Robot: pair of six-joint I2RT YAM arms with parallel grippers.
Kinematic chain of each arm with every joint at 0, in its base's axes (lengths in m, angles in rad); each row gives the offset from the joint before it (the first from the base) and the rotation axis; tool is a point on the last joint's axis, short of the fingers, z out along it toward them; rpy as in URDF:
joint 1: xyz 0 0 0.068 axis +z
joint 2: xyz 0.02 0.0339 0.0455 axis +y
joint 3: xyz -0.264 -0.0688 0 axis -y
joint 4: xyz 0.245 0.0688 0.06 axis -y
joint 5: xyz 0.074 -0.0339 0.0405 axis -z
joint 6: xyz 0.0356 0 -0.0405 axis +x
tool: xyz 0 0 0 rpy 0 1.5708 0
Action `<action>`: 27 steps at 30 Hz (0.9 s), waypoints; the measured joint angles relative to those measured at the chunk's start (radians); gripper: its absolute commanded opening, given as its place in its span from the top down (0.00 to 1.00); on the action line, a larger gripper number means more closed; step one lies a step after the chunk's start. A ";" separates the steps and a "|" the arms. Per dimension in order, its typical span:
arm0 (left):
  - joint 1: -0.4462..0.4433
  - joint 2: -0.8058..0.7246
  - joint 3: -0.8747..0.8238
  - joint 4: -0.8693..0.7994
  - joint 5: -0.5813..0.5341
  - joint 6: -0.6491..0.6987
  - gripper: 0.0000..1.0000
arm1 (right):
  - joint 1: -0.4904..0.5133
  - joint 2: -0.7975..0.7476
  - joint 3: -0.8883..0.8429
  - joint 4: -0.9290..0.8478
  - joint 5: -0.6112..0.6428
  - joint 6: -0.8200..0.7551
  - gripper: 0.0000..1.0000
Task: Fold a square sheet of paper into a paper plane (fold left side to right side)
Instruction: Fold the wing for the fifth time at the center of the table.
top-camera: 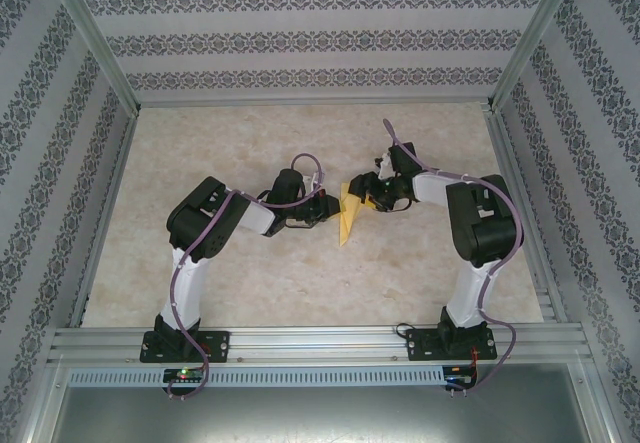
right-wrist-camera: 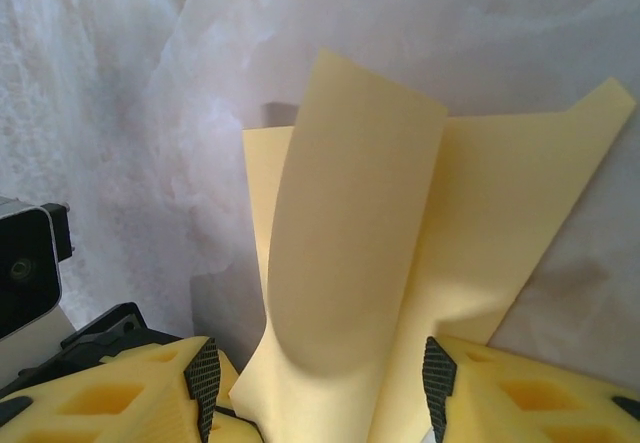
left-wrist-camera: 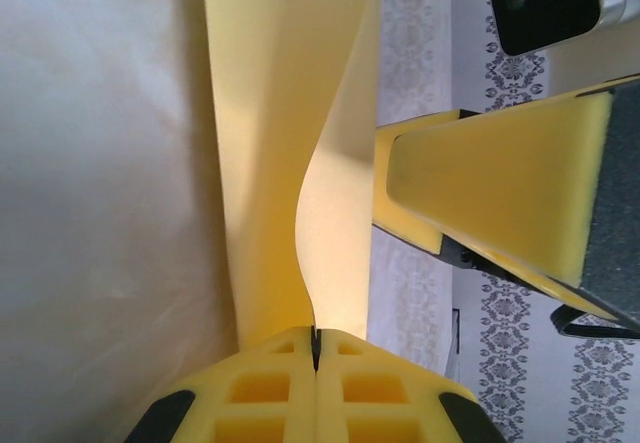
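- The square sheet of paper [top-camera: 347, 218], yellow and partly folded, is held upright over the middle of the marbled table [top-camera: 250, 283], between both grippers
- Left gripper [left-wrist-camera: 315, 348] is clamped on one edge
- Right gripper [right-wrist-camera: 318, 383] has its jaws apart, with the curled sheet between them
- Patterned walls [top-camera: 300, 43] surround the table, well apart from the sheet

Yellow paper [top-camera: 347, 219] stands between the left gripper [top-camera: 332, 210] fingertips and the right gripper [top-camera: 364, 201] fingertips, seemingly touching both.
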 measured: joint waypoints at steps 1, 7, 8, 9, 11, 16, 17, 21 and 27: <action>0.000 0.000 0.005 -0.012 0.000 0.009 1.00 | 0.000 0.005 0.010 -0.016 0.000 -0.006 0.42; 0.000 -0.002 0.031 -0.064 0.000 0.053 1.00 | 0.003 0.019 0.042 -0.070 0.004 -0.036 0.42; 0.000 -0.004 0.034 -0.072 0.000 0.060 1.00 | 0.005 0.021 0.047 -0.077 0.007 -0.042 0.42; 0.000 -0.005 0.038 -0.082 0.001 0.066 1.00 | 0.006 0.022 0.051 -0.085 0.012 -0.050 0.42; 0.000 -0.009 0.047 -0.097 0.000 0.078 1.00 | 0.007 0.023 0.056 -0.095 0.019 -0.060 0.42; 0.005 -0.010 0.069 -0.133 0.001 0.106 1.00 | 0.011 0.027 0.066 -0.112 0.026 -0.078 0.42; 0.007 -0.010 0.070 -0.137 0.001 0.109 1.00 | 0.011 0.027 0.066 -0.113 0.028 -0.080 0.42; 0.016 -0.010 0.070 -0.155 0.000 0.119 1.00 | 0.013 0.027 0.069 -0.117 0.031 -0.085 0.42; 0.019 -0.010 0.075 -0.176 0.001 0.134 1.00 | 0.013 0.029 0.072 -0.121 0.032 -0.085 0.42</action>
